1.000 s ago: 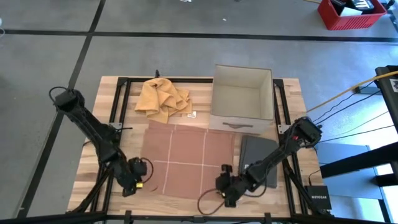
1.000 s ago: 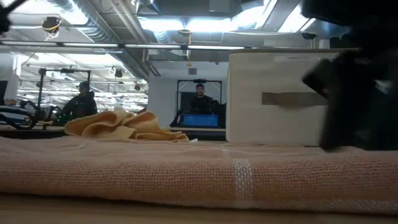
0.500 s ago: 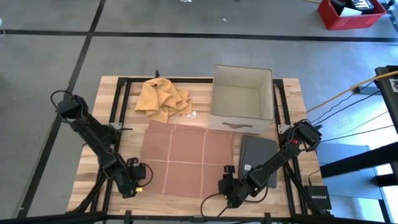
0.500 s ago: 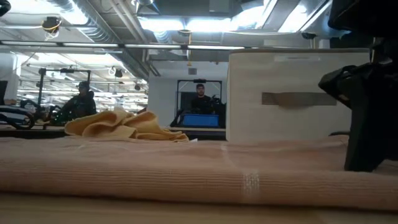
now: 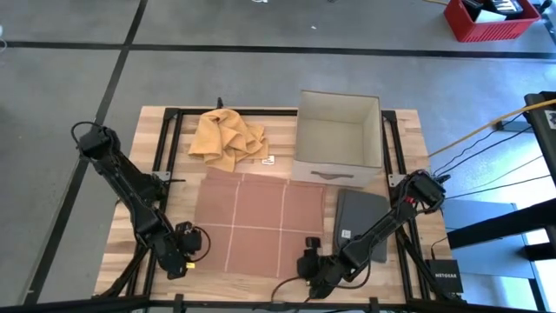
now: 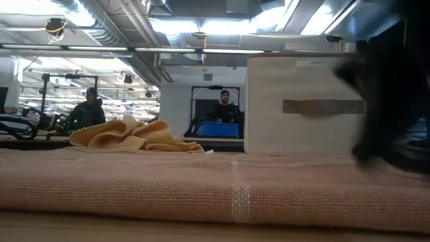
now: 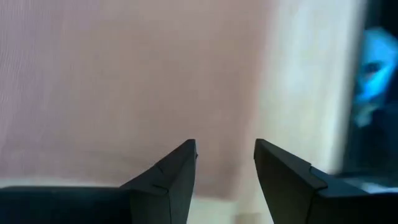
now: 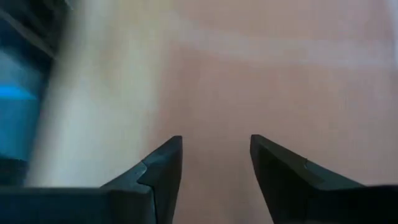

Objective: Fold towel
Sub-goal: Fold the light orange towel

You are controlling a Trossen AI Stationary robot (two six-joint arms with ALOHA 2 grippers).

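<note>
A pink towel (image 5: pixel 261 224) with thin white stripes lies spread flat on the wooden table, also in the low view (image 6: pixel 201 185). My left gripper (image 5: pixel 193 242) is low at the towel's near-left corner, and its open fingers stand over the towel's edge in the left wrist view (image 7: pixel 225 155). My right gripper (image 5: pixel 306 259) is low at the near-right corner, open over the cloth (image 8: pixel 216 149). In the low view the right arm is a dark blur (image 6: pixel 393 87). My left gripper comes slanting down over the towel's near-left corner (image 7: pixel 249 124); I cannot tell whether its fingers touch the cloth. My right gripper comes slanting down over the towel's near-right corner (image 8: pixel 186 93); I cannot tell whether its fingers touch it.
A crumpled yellow cloth (image 5: pixel 228 137) lies at the far side, and an open white box (image 5: pixel 339 139) stands at the far right. A folded grey cloth (image 5: pixel 360 224) lies right of the towel. People sit in the room beyond the table (image 6: pixel 222 111).
My right gripper has moved a little toward the table's left, along the towel's near edge. My left gripper has barely moved. In the low view the white stripe on the towel's near edge now shows farther left.
</note>
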